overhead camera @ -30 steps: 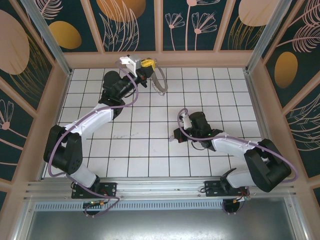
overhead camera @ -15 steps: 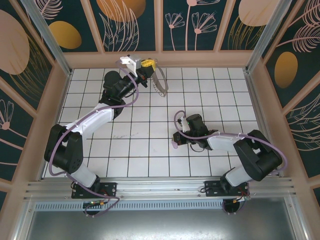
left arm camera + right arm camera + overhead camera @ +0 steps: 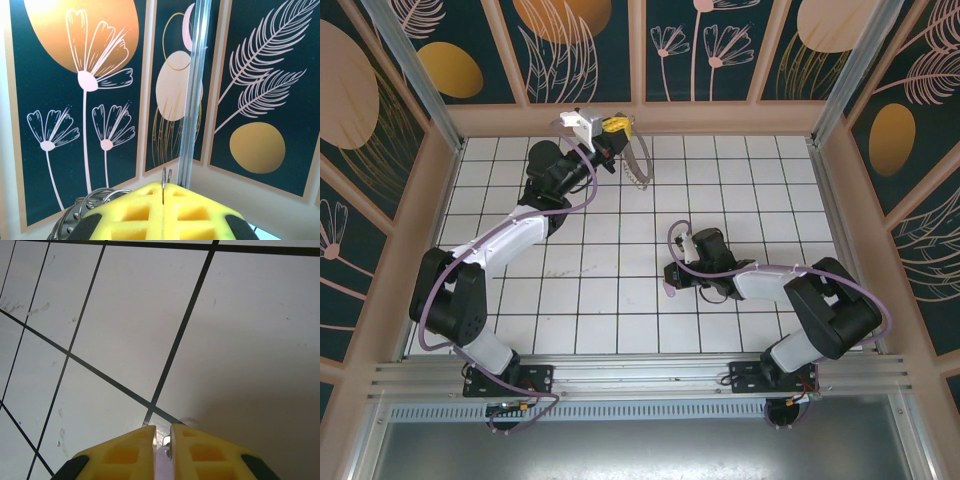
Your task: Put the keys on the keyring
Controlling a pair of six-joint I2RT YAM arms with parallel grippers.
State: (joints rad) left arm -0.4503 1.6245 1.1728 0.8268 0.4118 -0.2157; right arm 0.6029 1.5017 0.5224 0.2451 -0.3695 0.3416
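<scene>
At the back of the table (image 3: 500,300), left of centre, we find the keyring (image 3: 638,160) up off the tiles in the left gripper (image 3: 617,130), near the rear wall (image 3: 720,118). Well apart, nearer us and right of centre, the key (image 3: 162,460) sits between the fingers of the right gripper (image 3: 670,283), low over the tiles.

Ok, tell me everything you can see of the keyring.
The keyring is a large, flat, pale grey ring, seen almost edge-on from above as a narrow arc with small silvery links along it. It is held up over the far end of the table, pinched in the shut left hand. At the left wrist a thin wire link stands upright between the yellow pads, with silvery loops beside them.
</scene>
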